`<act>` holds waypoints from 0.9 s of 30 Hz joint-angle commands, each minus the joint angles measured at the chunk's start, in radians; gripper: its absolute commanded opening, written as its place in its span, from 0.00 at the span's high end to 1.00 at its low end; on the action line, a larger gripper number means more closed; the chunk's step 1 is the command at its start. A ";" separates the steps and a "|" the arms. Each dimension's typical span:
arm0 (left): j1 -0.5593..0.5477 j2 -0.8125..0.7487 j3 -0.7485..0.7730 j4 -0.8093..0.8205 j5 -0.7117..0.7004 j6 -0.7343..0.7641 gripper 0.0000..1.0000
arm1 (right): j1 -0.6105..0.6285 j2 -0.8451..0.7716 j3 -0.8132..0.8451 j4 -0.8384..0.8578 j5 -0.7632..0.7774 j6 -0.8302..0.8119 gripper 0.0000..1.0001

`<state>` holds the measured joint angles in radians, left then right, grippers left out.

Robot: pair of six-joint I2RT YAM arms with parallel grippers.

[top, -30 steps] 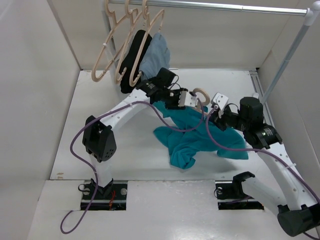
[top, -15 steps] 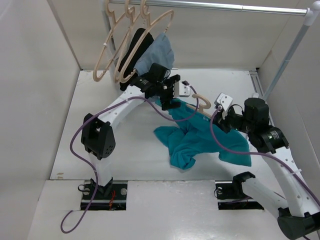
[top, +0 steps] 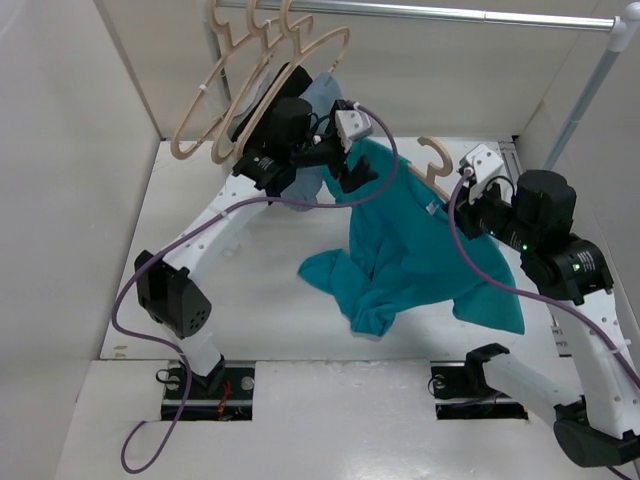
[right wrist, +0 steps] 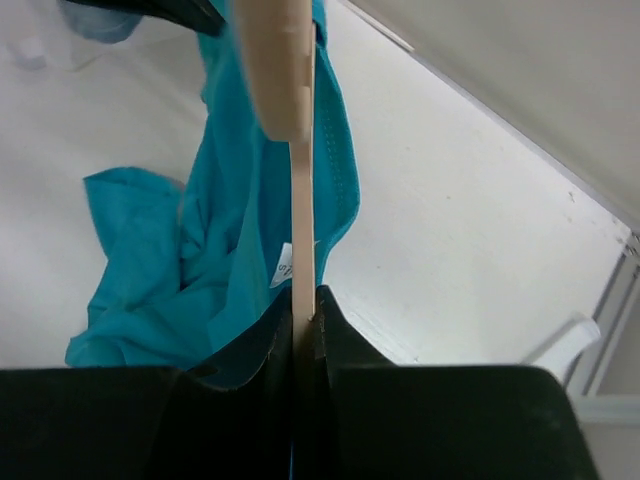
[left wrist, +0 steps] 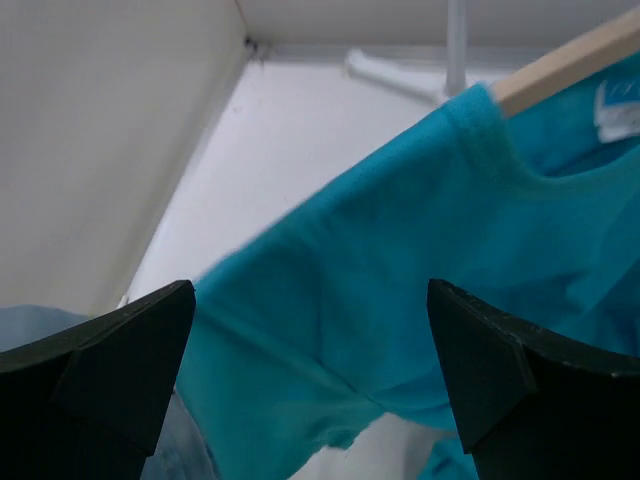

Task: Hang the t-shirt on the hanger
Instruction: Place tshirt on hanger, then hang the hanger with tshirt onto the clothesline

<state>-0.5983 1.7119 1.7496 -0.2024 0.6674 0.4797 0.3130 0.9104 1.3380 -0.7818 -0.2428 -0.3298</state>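
The teal t-shirt hangs off the pale wooden hanger, its lower part bunched on the table. My right gripper holds the hanger up above the table. In the right wrist view its jaws are shut on the hanger's thin bar, with the t-shirt and its white label just beyond. My left gripper is at the shirt's left shoulder, open. In the left wrist view its gripper has the fingers wide apart, nothing clamped; the t-shirt and a hanger end lie ahead.
A metal rail runs along the back, with several other hangers bearing a black garment and a grey-blue garment close behind my left arm. The rail's post stands at the right. White walls enclose the table.
My left gripper opened, let go of the shirt and rose. The right arm lifted the hanger, so the shirt now hangs from it higher up.
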 commanded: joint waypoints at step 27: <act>-0.026 -0.227 -0.202 0.135 -0.155 -0.242 0.00 | -0.066 0.392 0.852 -0.011 0.608 0.055 1.00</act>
<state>-0.6209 1.5536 1.5551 -0.0803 0.5381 0.2146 0.2543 1.2797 2.1185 -0.9325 0.3153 -0.2626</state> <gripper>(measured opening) 0.997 0.124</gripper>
